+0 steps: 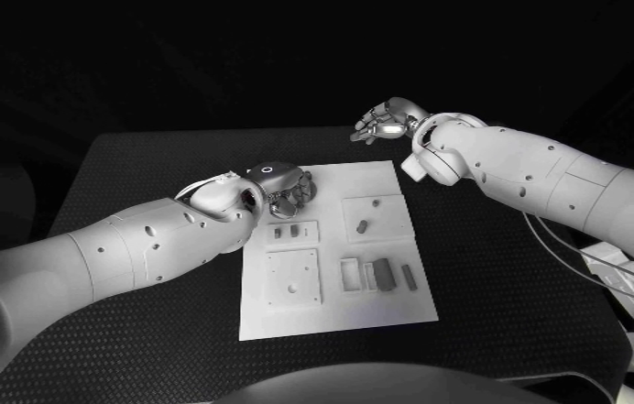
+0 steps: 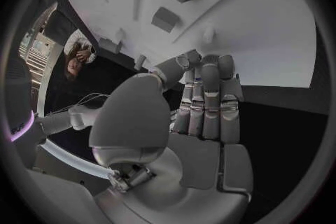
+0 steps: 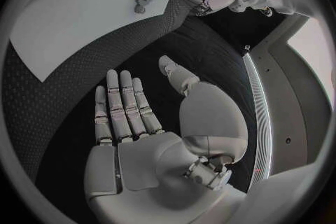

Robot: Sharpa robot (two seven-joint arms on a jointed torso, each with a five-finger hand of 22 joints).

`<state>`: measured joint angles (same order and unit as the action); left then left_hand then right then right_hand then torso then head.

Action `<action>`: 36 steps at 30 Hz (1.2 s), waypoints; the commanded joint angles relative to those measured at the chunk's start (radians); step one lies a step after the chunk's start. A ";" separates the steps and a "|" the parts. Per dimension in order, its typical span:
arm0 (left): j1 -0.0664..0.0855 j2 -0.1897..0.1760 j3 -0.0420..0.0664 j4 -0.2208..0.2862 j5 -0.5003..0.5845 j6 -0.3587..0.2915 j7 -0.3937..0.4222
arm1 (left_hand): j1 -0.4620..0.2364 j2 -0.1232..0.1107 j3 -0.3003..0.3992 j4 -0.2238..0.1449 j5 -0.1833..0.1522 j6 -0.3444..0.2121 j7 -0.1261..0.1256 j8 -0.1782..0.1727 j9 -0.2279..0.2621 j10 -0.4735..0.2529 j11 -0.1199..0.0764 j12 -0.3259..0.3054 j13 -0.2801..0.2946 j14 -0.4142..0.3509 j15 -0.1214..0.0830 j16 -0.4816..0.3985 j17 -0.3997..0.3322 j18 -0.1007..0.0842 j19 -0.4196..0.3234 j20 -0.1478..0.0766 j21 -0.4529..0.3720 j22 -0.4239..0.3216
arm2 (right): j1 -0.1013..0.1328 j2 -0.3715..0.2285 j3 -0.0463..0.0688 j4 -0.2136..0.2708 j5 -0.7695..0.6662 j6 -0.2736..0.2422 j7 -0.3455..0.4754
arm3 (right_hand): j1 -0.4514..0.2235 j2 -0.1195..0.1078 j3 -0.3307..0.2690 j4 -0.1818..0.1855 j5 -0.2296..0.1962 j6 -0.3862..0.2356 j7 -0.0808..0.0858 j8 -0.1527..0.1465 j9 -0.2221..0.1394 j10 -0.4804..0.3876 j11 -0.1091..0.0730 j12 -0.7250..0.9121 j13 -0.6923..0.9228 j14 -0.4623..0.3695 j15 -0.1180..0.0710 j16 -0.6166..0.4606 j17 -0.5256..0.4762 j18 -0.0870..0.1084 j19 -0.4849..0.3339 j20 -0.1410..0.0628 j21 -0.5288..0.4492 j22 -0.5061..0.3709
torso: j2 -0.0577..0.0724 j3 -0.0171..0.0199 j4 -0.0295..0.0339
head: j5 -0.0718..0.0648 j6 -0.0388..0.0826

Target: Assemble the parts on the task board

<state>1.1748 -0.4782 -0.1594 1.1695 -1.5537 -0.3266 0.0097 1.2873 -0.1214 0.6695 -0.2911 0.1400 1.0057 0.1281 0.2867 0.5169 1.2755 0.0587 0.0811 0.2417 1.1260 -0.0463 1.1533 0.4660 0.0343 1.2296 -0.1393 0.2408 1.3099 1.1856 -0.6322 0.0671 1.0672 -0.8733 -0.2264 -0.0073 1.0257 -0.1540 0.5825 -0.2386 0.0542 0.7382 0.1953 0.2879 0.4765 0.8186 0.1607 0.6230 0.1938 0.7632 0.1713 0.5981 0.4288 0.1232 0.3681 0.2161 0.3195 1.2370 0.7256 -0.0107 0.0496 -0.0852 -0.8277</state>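
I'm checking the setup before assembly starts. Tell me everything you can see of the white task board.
The task board is a flat white rectangular plate lying on the black table. It carries raised square blocks with holes and slots, and small grey parts beside them. The left hand hovers at its far left corner; contact cannot be told.

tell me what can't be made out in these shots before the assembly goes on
- Head view: the left hand covers the task board's far left corner, hiding whatever lies under it.
- Left wrist view: the fingers block the board just beyond them; whether they touch anything is unclear.
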 commanded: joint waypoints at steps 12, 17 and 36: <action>0.007 -0.037 0.015 0.027 0.071 0.049 -0.003 | -0.020 0.008 -0.001 0.007 0.002 0.007 -0.001 0.004 -0.001 0.016 0.006 0.003 0.012 0.009 0.000 0.002 -0.003 0.021 0.007 -0.001 -0.004 0.018 | 0.000 -0.005 0.000 0.005 -0.001 0.006 0.010 | 0.005 0.003 -0.005 0.003 -0.004 -0.008 0.028 0.005 -0.002 0.004 0.003 -0.005 -0.002 -0.005 0.001 -0.006 0.001 -0.018 -0.008 0.001 -0.006 0.002 | 0.000 0.0004 -0.0006 | 0.005 0.002; 0.008 -0.046 0.014 0.022 0.069 0.068 -0.010 | -0.022 0.008 -0.002 0.007 0.002 0.007 -0.001 0.004 -0.001 0.016 0.006 0.002 0.012 0.009 0.000 0.001 -0.004 0.021 0.007 -0.001 -0.004 0.018 | 0.000 -0.007 0.000 0.006 -0.001 0.006 0.010 | 0.005 0.003 -0.005 0.003 -0.004 -0.008 0.028 0.005 -0.002 0.004 0.003 -0.004 -0.002 -0.005 0.001 -0.006 0.001 -0.018 -0.008 0.001 -0.006 0.002 | 0.000 0.0000 0.0008 | 0.005 -0.001; 0.007 -0.063 0.012 0.028 0.067 0.117 -0.019 | -0.032 0.010 -0.005 0.008 0.001 0.007 -0.001 0.004 -0.002 0.016 0.006 -0.001 0.012 0.007 0.001 -0.003 -0.006 0.019 0.004 -0.002 -0.008 0.018 | 0.000 -0.009 0.000 0.006 -0.001 0.006 0.009 | 0.005 0.002 -0.005 0.003 -0.004 -0.008 0.028 0.005 -0.002 0.004 0.003 -0.004 -0.003 -0.005 0.001 -0.006 0.001 -0.018 -0.008 0.000 -0.007 0.004 | 0.001 -0.0004 -0.0002 | 0.008 -0.005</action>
<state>1.1810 -0.5413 -0.1477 1.1942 -1.4917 -0.2379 -0.0075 1.2640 -0.1146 0.6651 -0.2899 0.1342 1.0057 0.1281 0.2866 0.5162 1.2776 0.0565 0.0788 0.2418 1.1272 -0.0445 1.1531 0.4605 0.0345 1.2280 -0.1372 0.2371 1.3100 1.1856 -0.6406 0.0671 1.0717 -0.8728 -0.2264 -0.0075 1.0258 -0.1540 0.5825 -0.2386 0.0542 0.7382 0.1953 0.2879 0.4758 0.8186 0.1607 0.6230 0.1920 0.7632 0.1713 0.5981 0.4288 0.1233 0.3681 0.2161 0.3155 1.2390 0.7266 -0.0114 0.0489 -0.0768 -0.8318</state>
